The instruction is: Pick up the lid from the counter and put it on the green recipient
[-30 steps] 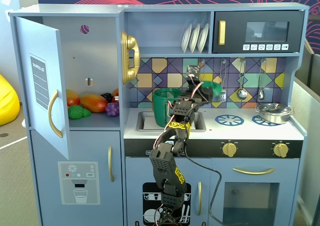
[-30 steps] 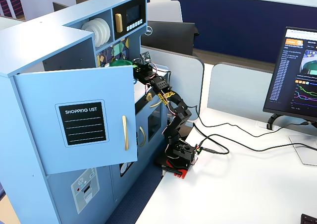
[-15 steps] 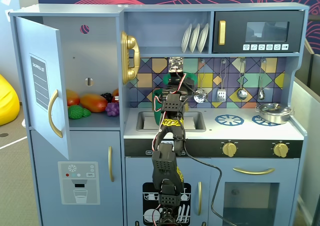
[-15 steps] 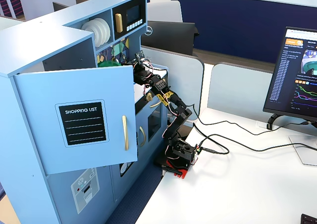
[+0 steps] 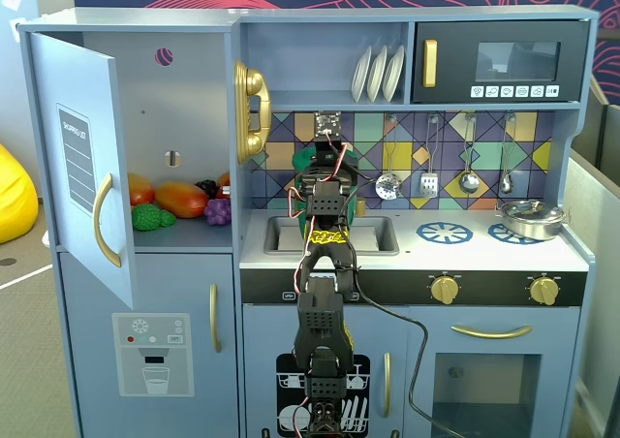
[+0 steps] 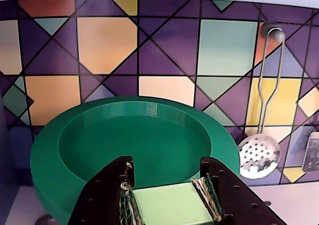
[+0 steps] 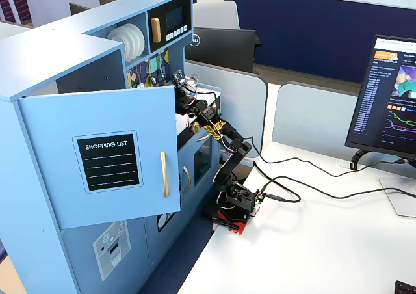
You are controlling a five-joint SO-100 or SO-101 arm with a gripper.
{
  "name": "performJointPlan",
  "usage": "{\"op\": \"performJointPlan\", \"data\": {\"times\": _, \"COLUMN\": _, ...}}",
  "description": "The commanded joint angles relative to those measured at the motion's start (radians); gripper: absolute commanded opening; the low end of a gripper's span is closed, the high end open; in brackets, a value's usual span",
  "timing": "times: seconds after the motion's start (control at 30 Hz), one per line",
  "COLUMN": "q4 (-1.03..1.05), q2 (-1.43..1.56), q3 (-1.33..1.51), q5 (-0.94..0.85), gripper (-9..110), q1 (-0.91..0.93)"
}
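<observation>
My gripper [image 6: 167,166] is shut on the pale green handle [image 6: 169,202] of the lid [image 6: 99,135], a round green disc with a raised rim. In the wrist view the lid fills the lower middle, held up in front of the tiled backsplash. In a fixed view the lid [image 5: 308,157] shows at the gripper [image 5: 325,153], above the back of the sink [image 5: 373,234]. The other fixed view shows the gripper [image 7: 177,86] reaching into the kitchen, the lid hidden by the door. The tall green pot is hidden in every view, possibly behind the arm.
A steel pot [image 5: 531,217] sits on the right burner, next to a blue burner ring [image 5: 444,232]. Utensils hang on the backsplash, with a skimmer [image 6: 258,155] just right of the lid. A gold phone [image 5: 250,109] and the open cupboard door [image 5: 82,167] are to the left.
</observation>
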Motion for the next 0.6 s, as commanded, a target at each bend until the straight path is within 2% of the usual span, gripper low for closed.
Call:
{"op": "performJointPlan", "data": {"times": 0.0, "q4": -0.008, "q2": -0.005, "q3": -0.06, "q5": -0.028, "gripper": 0, "q1": -0.018}}
{"op": "performJointPlan", "data": {"times": 0.57, "q4": -0.063, "q2": -0.046, "q3": 0.009, "q5": -0.055, "gripper": 0, "q1": 0.017}}
